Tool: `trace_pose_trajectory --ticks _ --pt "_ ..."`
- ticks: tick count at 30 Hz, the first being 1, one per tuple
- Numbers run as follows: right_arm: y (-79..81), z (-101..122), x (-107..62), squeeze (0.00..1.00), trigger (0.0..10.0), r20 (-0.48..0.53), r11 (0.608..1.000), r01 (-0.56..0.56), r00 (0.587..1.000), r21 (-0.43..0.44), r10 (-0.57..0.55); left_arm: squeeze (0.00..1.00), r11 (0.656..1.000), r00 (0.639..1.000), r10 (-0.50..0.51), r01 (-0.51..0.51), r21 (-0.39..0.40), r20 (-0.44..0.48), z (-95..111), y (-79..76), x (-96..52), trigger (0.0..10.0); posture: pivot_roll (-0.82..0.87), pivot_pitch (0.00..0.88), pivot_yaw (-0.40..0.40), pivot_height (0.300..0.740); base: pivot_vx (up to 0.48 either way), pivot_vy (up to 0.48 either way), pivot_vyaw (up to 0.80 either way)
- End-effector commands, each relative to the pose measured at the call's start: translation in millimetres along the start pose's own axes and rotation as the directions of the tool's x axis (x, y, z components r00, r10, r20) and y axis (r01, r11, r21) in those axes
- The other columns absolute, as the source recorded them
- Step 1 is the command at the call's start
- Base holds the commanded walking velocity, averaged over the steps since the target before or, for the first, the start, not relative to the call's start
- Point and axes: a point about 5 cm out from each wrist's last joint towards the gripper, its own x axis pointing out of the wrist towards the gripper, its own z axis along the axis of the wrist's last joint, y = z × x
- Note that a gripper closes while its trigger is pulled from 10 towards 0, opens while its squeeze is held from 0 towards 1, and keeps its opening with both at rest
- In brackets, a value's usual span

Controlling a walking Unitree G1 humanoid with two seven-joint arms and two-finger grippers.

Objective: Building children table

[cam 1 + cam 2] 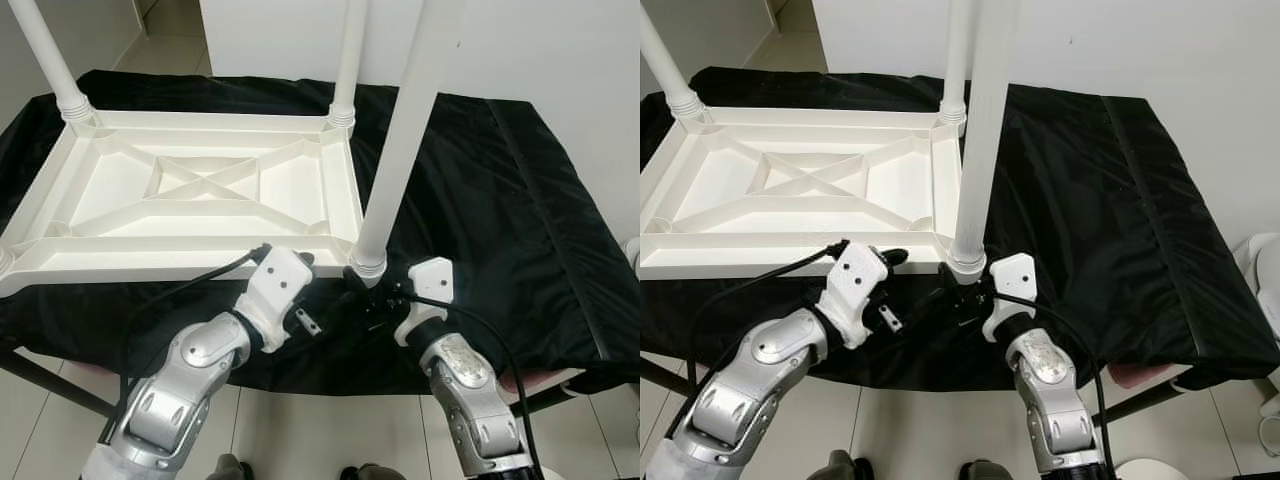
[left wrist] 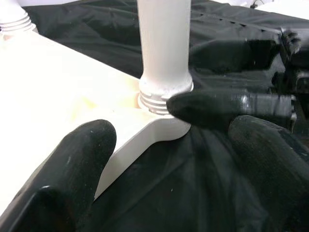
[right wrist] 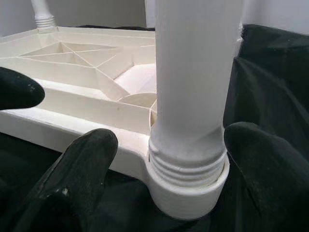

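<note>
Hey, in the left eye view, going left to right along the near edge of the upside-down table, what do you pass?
Left gripper → white plastic table leg standing in the near corner socket → right gripper → bare black cloth.

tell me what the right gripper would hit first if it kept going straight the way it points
Most likely the white table leg at its threaded base: the right gripper has open fingers on either side of it, with the leg dead ahead.

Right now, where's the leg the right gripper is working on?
The white table leg stands upright in the near right corner socket of the upturned tabletop, on the black cloth. The right gripper straddles its threaded base, with the left gripper just beside it.
</note>
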Motion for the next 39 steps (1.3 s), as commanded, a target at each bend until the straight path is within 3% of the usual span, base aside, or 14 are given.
trace_pose_trajectory --ticks 1,2,9,12,13,16,22,23,25,26,34,39 --pt "-8.8 1 -0.8 0.0 10.0 0.009 1.0 0.015 1.0 -0.004 -0.015 0.0 1.0 1.0 -0.01 0.009 -0.014 -0.027 -5 -0.5 -2.9 10.0 -0.12 0.138 -0.005 0.74 0.0 0.0 0.0" --pt "-19.6 2 4.9 0.0 10.0 0.009 0.999 -0.012 1.0 -0.034 0.013 0.0 0.998 0.997 -0.065 0.064 -0.023 -0.035 -5 -3.4 -7.0 10.0 -0.12 0.136 -0.006 0.74 0.0 0.0 0.0" --pt "-33.6 1 23.7 0.0 10.0 -0.014 0.987 -0.127 0.992 -0.097 0.126 0.0 0.996 0.996 -0.087 0.086 -0.007 -0.038 -5 -4.3 -6.3 10.0 -0.11 0.122 -0.004 0.74 0.0 0.0 0.0" --pt "-34.0 1 25.8 0.0 10.0 -0.016 0.984 -0.145 0.989 -0.104 0.144 0.0 0.996 0.996 -0.086 0.086 -0.007 -0.039 -4 -4.1 -6.0 10.0 -0.11 0.122 -0.004 0.74 0.0 0.0 0.0" --pt "-28.3 -1 35.8 0.0 10.0 -0.036 0.964 -0.25 0.968 -0.084 0.248 0.0 0.996 0.996 -0.084 0.084 0.006 -0.035 -3 -3.2 -5.1 10.0 -0.1 0.112 -0.007 0.74 0.0 0.0 0.0" --pt "-25.2 -4 44.4 0.0 10.0 -0.049 0.946 -0.317 0.948 -0.068 0.315 0.0 0.996 0.996 -0.084 0.085 0.015 -0.032 -1 -2.7 -4.7 10.0 -0.09 0.106 -0.01 0.74 0.0 0.0 0.0" --pt "-23.1 -9 64.5 0.0 10.0 -0.08 0.925 -0.374 0.926 -0.059 0.369 0.0 0.996 0.997 -0.08 0.08 0.026 -0.021 1 -2.8 -1.4 10.0 -0.08 0.092 -0.023 0.74 0.0 0.0 0.0" --pt "-24.8 -11 66.6 0.0 6.5 -0.088 0.925 -0.375 0.925 -0.057 0.369 0.0 0.996 0.997 -0.08 0.08 0.025 -0.02 1 -4.0 -0.9 10.0 -0.08 0.091 -0.024 0.74 0.0 0.0 0.0" --pt "-26.4 -12 68.2 0.0 6.5 -0.092 0.924 -0.377 0.924 -0.056 0.371 0.0 0.996 0.997 -0.08 0.08 0.024 -0.019 1 -4.8 -0.6 10.0 -0.08 0.091 -0.024 0.74 0.0 0.0 0.0" --pt "-28.8 -13 69.2 0.0 0.0 -0.097 0.924 -0.379 0.923 -0.052 0.373 0.0 0.996 0.997 -0.08 0.081 0.023 -0.017 2 -5.9 -0.4 10.0 -0.07 0.088 -0.025 0.74 0.0 0.0 0.0" --pt "-41.6 -17 67.0 0.0 0.0 -0.103 0.929 -0.368 0.926 -0.029 0.364 0.0 0.997 0.997 -0.079 0.079 0.014 -0.016 1 -7.8 -0.8 10.0 -0.08 0.087 -0.022 0.74 0.0 0.0 0.0" --pt "-41.1 -21 64.4 0.0 0.0 -0.097 0.929 -0.37 0.925 -0.018 0.367 0.0 0.996 0.996 -0.084 0.084 0.007 -0.018 0 -8.9 -0.8 10.0 -0.08 0.086 -0.017 0.74 0.0 0.0 0.0"
